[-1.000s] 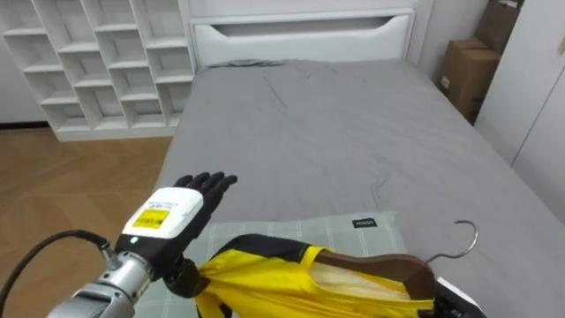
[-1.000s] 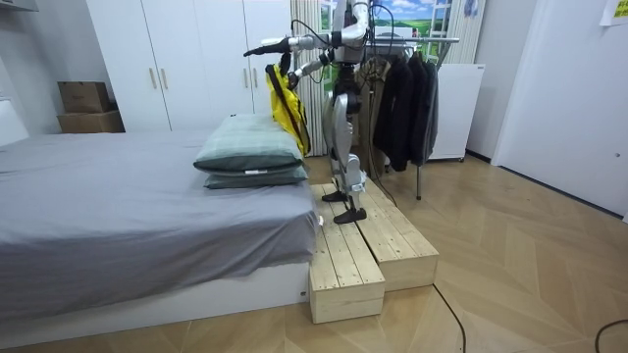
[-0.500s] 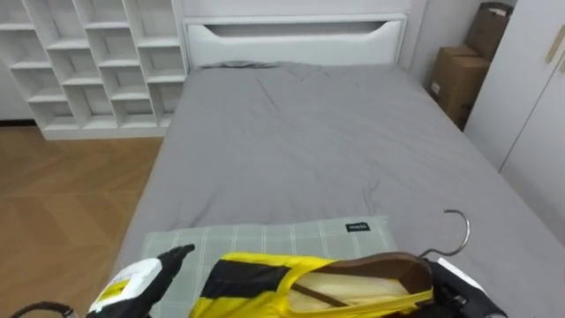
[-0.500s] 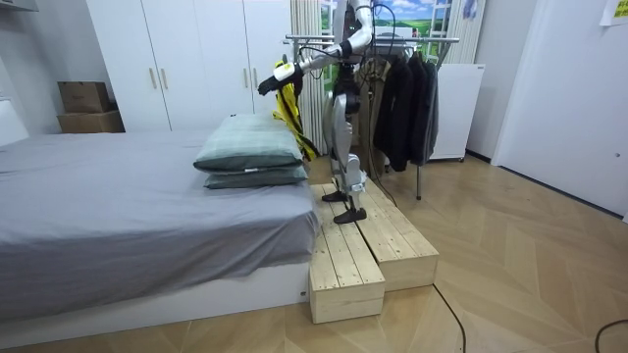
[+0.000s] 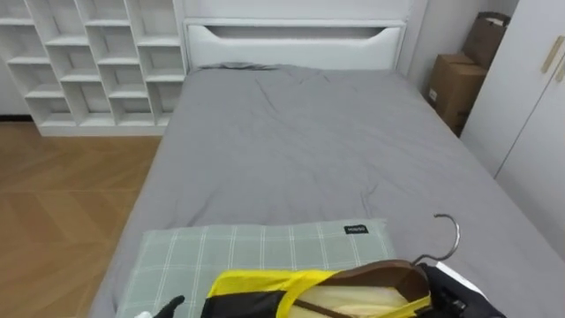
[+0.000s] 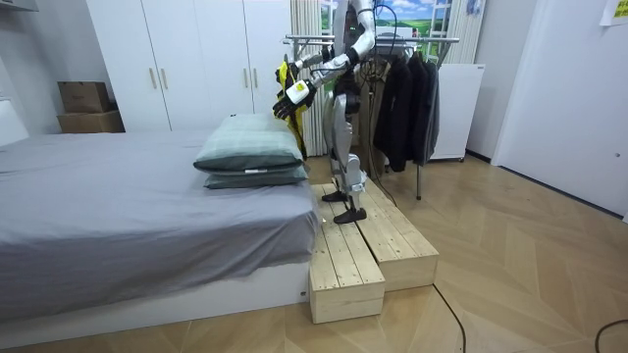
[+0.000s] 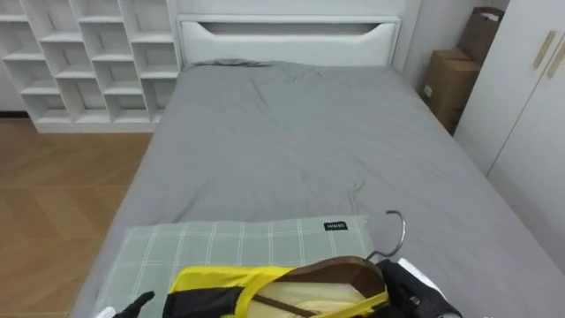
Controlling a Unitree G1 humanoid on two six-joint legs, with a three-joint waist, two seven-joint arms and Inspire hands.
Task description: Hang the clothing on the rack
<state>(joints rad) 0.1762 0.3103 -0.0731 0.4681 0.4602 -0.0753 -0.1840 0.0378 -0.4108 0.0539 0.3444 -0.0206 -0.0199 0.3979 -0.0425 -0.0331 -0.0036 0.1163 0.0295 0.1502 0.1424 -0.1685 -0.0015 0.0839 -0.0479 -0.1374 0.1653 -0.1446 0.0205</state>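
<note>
My left hand (image 6: 292,95) has dropped clear of the garment (image 5: 256,290), wide open, leaving my right hand (image 5: 455,299) holding the hanger (image 5: 388,272) for the rack (image 6: 432,40).

Yellow garment (image 5: 265,290) with dark trim, draped over a wooden hanger (image 5: 388,274); the brown hanger lies roughly level, its bar running across the bottom of the eye views; metal hook (image 5: 448,235) upright at the right end, open side facing left; the right hand (image 5: 448,297) grips that end; in the room view the garment hangs down in front of the robot's chest, well apart from the clothes rack (image 6: 440,40), which holds dark coats.
</note>
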